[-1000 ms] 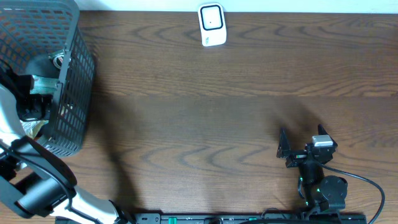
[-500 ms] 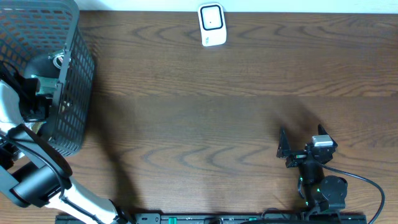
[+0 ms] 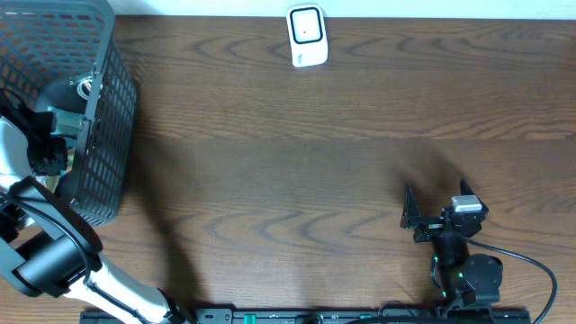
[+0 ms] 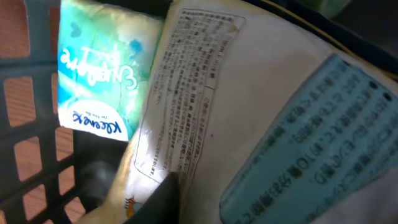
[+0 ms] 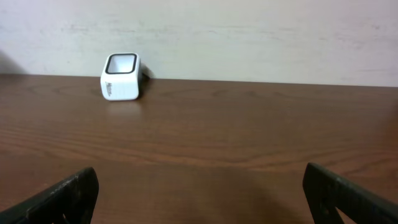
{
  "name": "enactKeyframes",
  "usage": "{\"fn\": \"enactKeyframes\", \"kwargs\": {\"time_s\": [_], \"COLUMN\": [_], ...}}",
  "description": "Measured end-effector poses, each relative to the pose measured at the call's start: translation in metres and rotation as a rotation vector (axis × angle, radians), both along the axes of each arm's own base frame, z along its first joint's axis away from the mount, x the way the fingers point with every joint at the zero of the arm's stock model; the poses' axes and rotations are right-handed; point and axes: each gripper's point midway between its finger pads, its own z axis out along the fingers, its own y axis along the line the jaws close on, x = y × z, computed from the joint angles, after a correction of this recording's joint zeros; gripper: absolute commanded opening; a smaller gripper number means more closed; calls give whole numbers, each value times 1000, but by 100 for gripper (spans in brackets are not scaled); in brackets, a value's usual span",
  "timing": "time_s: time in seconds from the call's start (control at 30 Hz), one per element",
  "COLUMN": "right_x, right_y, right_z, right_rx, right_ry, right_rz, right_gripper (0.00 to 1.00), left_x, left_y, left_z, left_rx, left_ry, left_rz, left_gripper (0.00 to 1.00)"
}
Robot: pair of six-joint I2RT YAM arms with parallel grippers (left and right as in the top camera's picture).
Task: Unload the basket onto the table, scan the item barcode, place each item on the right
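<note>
Beside the basket (image 3: 110, 135) wall, left fingers (image 4: 155, 200) crowd a pouch (image 4: 267, 118)

A cream-white packet (image 4: 267, 112) lies tilted inside the grey mesh basket (image 3: 108, 108). It bears a panel of fine black print and a pale blue sticker. The barcode scanner (image 3: 306, 36), a small white box with a dark window, stands upright at the far edge of the desk (image 3: 270, 162), well apart from the basket.
</note>
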Motion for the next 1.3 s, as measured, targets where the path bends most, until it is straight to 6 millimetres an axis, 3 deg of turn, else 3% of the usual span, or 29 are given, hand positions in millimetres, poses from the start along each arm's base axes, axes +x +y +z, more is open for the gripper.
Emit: {"fn": "enactKeyframes", "kwargs": {"time_s": [0.03, 0.37, 0.47, 0.53, 0.63, 0.67, 0.73, 0.83, 0.97, 1.0, 1.07, 1.1, 1.13, 1.2, 1.3], "right_x": [0, 0, 0, 0, 0, 0, 0, 0, 0, 0, 0, 0, 0, 0, 0], "right_y": [0, 0, 0, 0, 0, 0, 0, 0, 0, 0, 0, 0, 0, 0, 0], "right_z": [0, 0, 0, 0, 0, 0, 0, 0, 0, 0, 0, 0, 0, 0, 0], "right_rx": [0, 0, 0, 0, 0, 0, 0, 0, 0, 0, 0, 0, 0, 0, 0], "right_ry": [0, 0, 0, 0, 0, 0, 0, 0, 0, 0, 0, 0, 0, 0, 0], "right_rz": [0, 0, 0, 0, 0, 0, 0, 0, 0, 0, 0, 0, 0, 0, 0], "right_gripper": [99, 99, 99, 99, 99, 99, 99, 99, 99, 99, 99, 99, 99, 99, 99], "left_x": [0, 3, 10, 18, 28, 29, 27, 14, -13, -18, -27, -29, -31, -32, -24], "left_y": [0, -6, -2, 2, 8, 10, 8, -2, -25, -31, -41, -44, -47, -50, -44], "left_z": [0, 1, 13, 33, 90, 126, 178, 253, 337, 348, 362, 364, 363, 353, 320], "left_rx": [-1, -40, -25, 2, 72, 113, 169, 241, 291, 287, 276, 271, 262, 237, 180], "left_ry": [-1, -39, -106, -193, -379, -481, -627, -842, -1102, -1138, -1184, -1188, -1183, -1149, -1048], "left_rz": [3, 81, 137, 193, 279, 307, 333, 364, 398, 395, 397, 394, 393, 405, 437], "left_gripper": [8, 7, 7, 7, 7, 7, 7, 7, 8, 16, 67, 86, 96, 98, 98]}}
